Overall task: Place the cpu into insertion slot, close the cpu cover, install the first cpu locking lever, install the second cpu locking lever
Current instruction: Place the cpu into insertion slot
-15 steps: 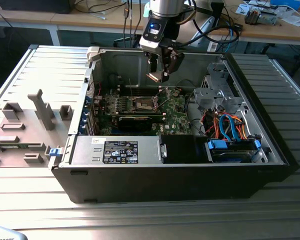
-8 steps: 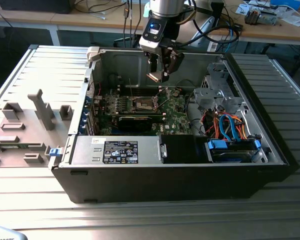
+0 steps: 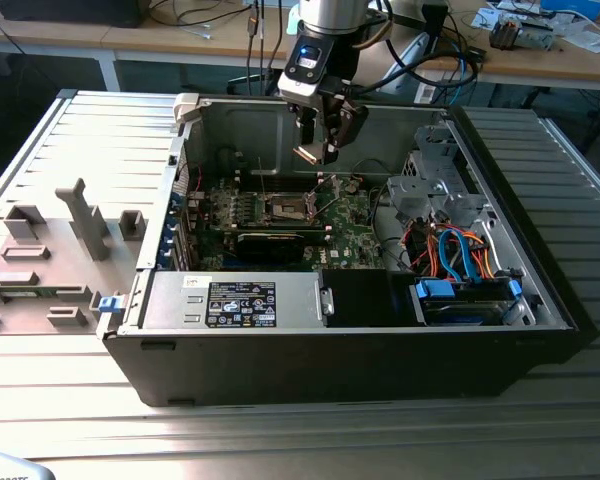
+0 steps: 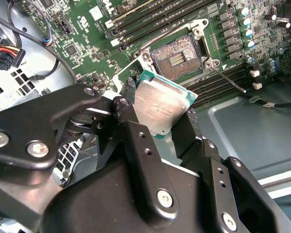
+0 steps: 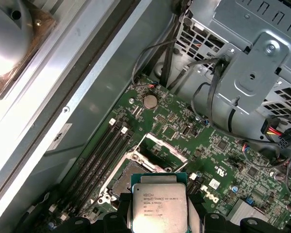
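the gripper (image 3: 316, 150) hangs above the insertion slot (image 3: 288, 208), inside the open computer case (image 3: 380, 360). its two black fingers (image 4: 131, 126) are clenched on the cpu (image 4: 161, 104), one on each opposite edge. the cpu is in the air, tilted and clear of the insertion slot, not seated in it. in the second wrist view its silvery metal top faces the camera with a thin green border around it, and the slot's dark centre lies uncovered just beyond it. the cpu cover (image 5: 163, 147) stands tilted up from one edge of the insertion slot, so the socket is open. a thin metal lever (image 4: 229, 80) angles away from a corner of the insertion slot, free of any latch. the green board (image 3: 355, 228) surrounds the insertion slot, and long black memory slots (image 5: 99, 155) run along one side of it.
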### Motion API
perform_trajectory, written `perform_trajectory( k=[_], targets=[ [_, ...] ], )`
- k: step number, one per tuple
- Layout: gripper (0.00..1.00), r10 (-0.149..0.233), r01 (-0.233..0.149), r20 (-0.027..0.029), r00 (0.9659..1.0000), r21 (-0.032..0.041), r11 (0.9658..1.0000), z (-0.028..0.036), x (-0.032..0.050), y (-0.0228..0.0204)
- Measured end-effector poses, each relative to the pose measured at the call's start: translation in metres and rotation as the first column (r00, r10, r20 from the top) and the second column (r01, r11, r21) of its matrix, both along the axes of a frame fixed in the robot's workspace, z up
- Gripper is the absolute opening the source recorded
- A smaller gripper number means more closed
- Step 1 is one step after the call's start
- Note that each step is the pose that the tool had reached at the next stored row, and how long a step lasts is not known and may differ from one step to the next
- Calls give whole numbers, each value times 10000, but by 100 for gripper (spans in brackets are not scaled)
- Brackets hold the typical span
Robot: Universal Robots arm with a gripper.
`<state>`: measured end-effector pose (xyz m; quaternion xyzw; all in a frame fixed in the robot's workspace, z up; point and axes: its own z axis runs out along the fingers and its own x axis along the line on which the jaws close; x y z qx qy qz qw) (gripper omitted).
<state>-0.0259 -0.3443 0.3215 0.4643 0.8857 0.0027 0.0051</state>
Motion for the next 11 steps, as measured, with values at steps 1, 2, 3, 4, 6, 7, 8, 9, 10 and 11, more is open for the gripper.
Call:
perform_trajectory(
  k=[1, 2, 3, 4, 6, 7, 8, 9, 10, 11],
  targets=[
    [54, -8, 8, 0, 10000, -1, 10000, 0, 0, 0],
    [54, -17, 17, 0, 10000, 0, 10000, 0, 0, 0],
    [54, -25, 25, 0, 10000, 0, 10000, 0, 0, 0],
    [54, -36, 36, 0, 10000, -1, 10000, 0, 0, 0],
    [54, -61, 61, -1, 10000, -1, 10000, 0, 0, 0],
    [54, -68, 68, 0, 10000, -2, 10000, 0, 0, 0],
    [54, -74, 74, 0, 10000, -2, 10000, 0, 0, 0],
    [54, -84, 84, 0, 10000, -2, 10000, 0, 0, 0],
    [54, -91, 91, 0, 10000, -2, 10000, 0, 0, 0],
    [54, -99, 99, 0, 10000, -3, 10000, 0, 0, 0]
  ],
)
